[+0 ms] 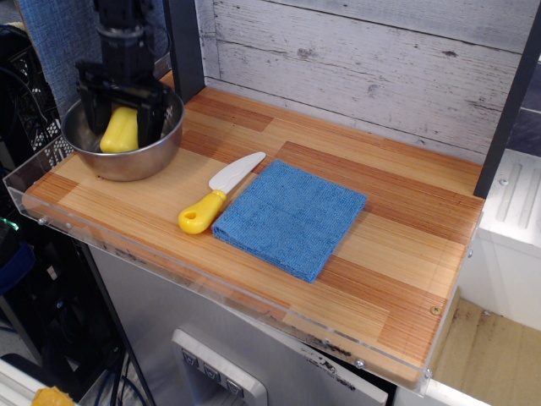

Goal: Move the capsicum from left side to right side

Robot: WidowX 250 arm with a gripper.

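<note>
At the left end of the wooden table, far from its right edge:

Bowl: steel bowl sits on the left corner of the table, close to the clear plastic rim.

Capsicum: yellow capsicum lies inside the bowl, between the two black fingers.

Gripper: black gripper reaches down into the bowl from above, one finger on the capsicum's left and the other on its right.

Finger state: spread about as wide as the capsicum; they seem to press its sides, but whether they truly grip it cannot be told from this angle.

Knife: white-bladed knife with a yellow handle lies flat near the middle, its blade pointing toward the back wall.

Cloth: blue cloth, folded square, lies just beside the knife on its right, well apart from the bowl.
</note>
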